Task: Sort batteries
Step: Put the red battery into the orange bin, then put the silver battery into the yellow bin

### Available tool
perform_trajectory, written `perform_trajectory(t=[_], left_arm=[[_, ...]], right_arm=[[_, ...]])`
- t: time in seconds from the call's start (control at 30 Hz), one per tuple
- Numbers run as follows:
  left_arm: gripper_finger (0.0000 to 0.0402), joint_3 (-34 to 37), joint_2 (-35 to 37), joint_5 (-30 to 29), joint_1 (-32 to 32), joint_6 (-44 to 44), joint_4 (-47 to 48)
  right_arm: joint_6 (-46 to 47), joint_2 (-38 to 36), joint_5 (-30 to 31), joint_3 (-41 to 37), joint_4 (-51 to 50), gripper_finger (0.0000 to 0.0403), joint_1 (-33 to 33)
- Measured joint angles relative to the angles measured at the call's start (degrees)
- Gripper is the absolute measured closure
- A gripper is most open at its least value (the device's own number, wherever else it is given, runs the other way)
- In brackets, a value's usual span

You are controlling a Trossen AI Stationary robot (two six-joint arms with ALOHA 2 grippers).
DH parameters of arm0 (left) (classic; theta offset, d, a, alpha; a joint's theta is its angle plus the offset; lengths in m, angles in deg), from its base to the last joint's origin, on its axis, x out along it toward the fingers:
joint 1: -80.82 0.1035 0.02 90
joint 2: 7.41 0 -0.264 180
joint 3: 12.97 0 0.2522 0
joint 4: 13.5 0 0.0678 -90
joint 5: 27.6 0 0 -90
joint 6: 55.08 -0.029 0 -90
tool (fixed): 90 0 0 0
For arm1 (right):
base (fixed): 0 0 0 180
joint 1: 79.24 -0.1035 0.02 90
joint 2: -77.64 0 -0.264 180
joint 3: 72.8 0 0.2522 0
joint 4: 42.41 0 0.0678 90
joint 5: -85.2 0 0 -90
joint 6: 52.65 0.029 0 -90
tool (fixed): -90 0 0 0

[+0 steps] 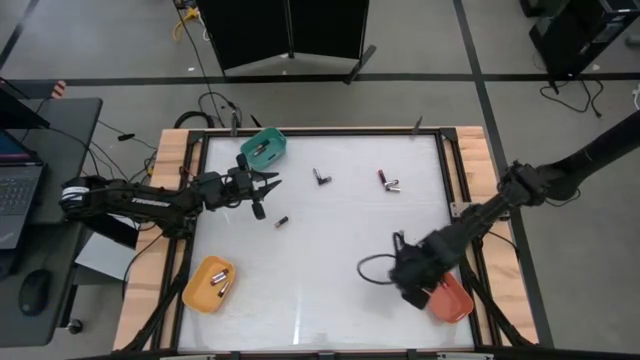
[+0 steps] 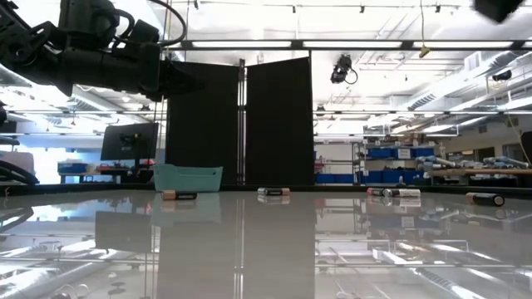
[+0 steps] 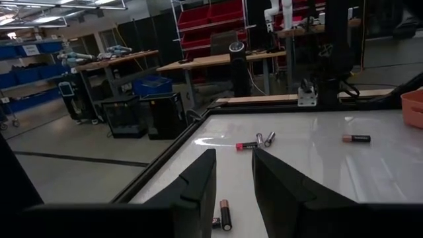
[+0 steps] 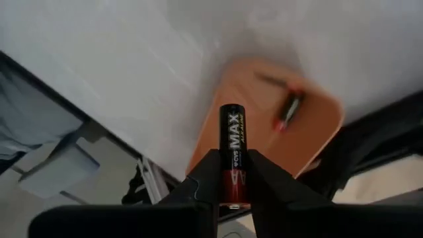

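Observation:
My right gripper hangs above the red-orange bin at the table's near right, shut on a black battery with a red end. Two batteries lie in that bin. My left gripper waits open and level near the green bin, nothing between its fingers. Loose batteries lie flat on the white table: one near the left gripper, two at mid-table and a small group farther right. An orange bin at the near left holds batteries. My right gripper pinches the battery's red end between its two fingers. The black end sticks out past the fingertips, so the battery lies along the fingers. The fingers point steeply down, and the battery is lifted clear above the red-orange bin.
A raised frame runs around the white table. A black cable loop hangs beside my right wrist. The low view shows the green bin and several batteries in a row at the far side. Bare table lies in the middle.

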Motion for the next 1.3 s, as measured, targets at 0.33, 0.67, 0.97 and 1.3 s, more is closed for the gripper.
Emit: perform_trajectory(t=[0.33, 0.67, 0.97, 1.3], left_arm=[[0.0296, 0.0, 0.0, -0.02, 0.0, -0.02, 0.11], [0.0296, 0.0, 0.0, -0.04, 0.0, -0.1, 0.09], [0.0296, 0.0, 0.0, -0.28, 0.0, -0.2, 0.11], [0.0296, 0.0, 0.0, -0.31, 0.0, -0.22, 0.11]], right_arm=[[17.91, -8.1, 4.68, -18.61, 18.92, 0.0342, -9.21], [22.78, -6.07, 6.07, -28.0, 29.13, 0.0342, -12.01], [23.37, -5.52, 3.95, -29.53, 31.19, 0.0291, -11.52], [19.71, -7.3, -4.31, -25.94, 27.79, 0.0209, -8.51]])
